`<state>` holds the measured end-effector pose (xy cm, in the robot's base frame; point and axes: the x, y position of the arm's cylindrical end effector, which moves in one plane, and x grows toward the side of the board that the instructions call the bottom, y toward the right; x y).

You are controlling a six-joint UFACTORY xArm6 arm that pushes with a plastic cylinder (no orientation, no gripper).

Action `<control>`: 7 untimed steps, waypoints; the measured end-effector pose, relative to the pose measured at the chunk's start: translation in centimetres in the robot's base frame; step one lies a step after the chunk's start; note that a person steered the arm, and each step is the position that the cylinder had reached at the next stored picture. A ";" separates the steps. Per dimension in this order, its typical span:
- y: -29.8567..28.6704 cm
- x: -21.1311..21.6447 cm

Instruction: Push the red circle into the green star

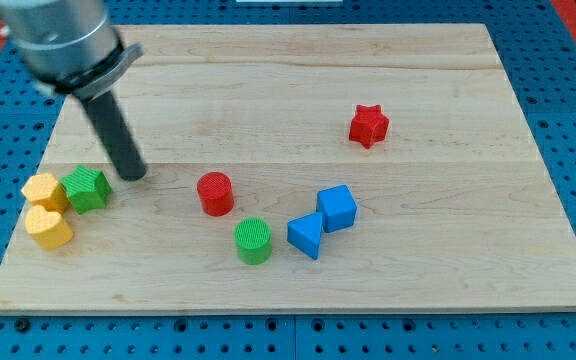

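Red circle (215, 193), judged light, stiff and apt to slide or roll off line, is seen to the view's right of my tip (136, 176), well apart; no hand is fitted, so nothing is gripped. Green star (88, 189) sits just left of the tip, touching two yellow blocks (46, 209). The circle's right face should be pushed, and the tip itself is judged to stand in the path, while the green circle (253, 240) lies clear.

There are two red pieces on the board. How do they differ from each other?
The red circle is a round cylinder with a flat top; the red star has pointed arms. The red circle sits near the board's middle, close to the green circle, while the red star stands alone toward the view's upper right. The red circle is nearer my tip than the red star. Both share the same red colour and similar size.
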<state>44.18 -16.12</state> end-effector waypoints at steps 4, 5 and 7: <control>14.8 3.9; 9.3 5.8; 1.4 6.1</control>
<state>50.24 -14.72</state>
